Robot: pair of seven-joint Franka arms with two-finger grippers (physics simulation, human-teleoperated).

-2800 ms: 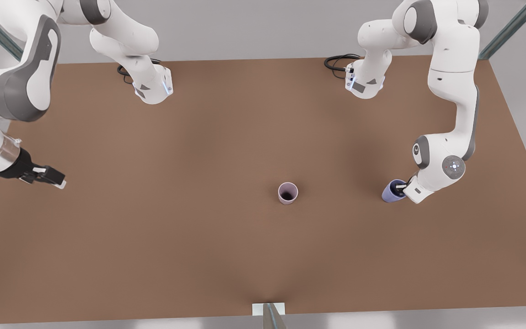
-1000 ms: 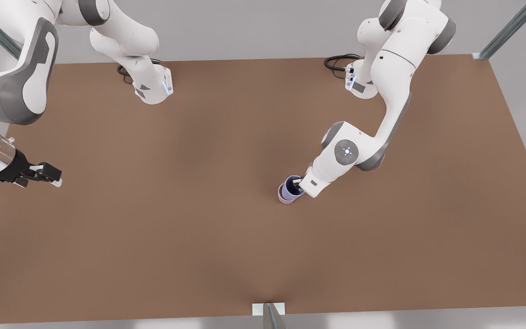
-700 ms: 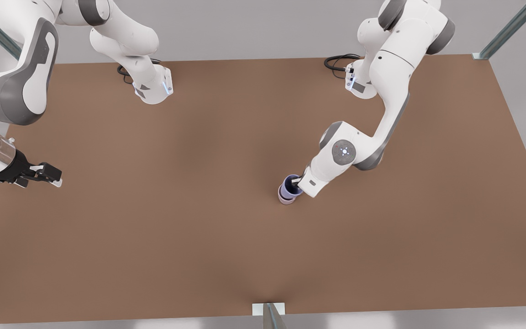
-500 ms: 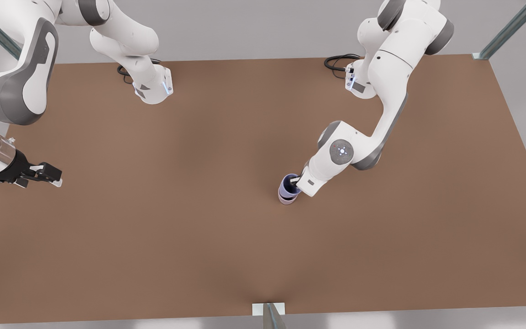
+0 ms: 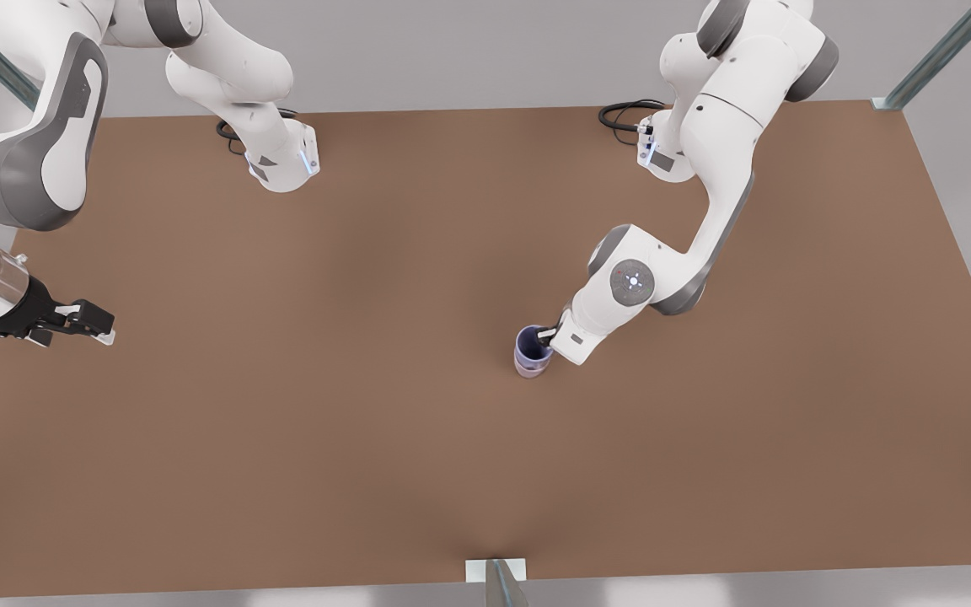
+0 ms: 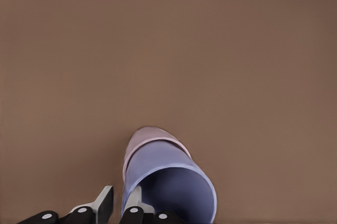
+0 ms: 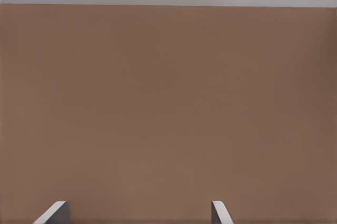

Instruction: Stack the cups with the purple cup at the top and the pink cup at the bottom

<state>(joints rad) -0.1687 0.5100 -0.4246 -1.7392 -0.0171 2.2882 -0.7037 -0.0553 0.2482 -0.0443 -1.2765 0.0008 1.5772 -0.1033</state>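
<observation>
While the bluish-lavender tapered purple cup [image 5: 533, 345] already sat nested in the pale pink-mauve tapered pink cup [image 5: 532, 368], just right of the front view's centre on the brown table [image 5: 300, 421], withdrawing seemed all that was left. Reaching down from the upper right, the left gripper [image 5: 548, 335] had its fingers [image 6: 134, 199] parted astride the purple cup's rim. The right gripper [image 5: 85, 322] waited at the far left, fingers [image 7: 220, 212] spread wide, holding nothing.
</observation>
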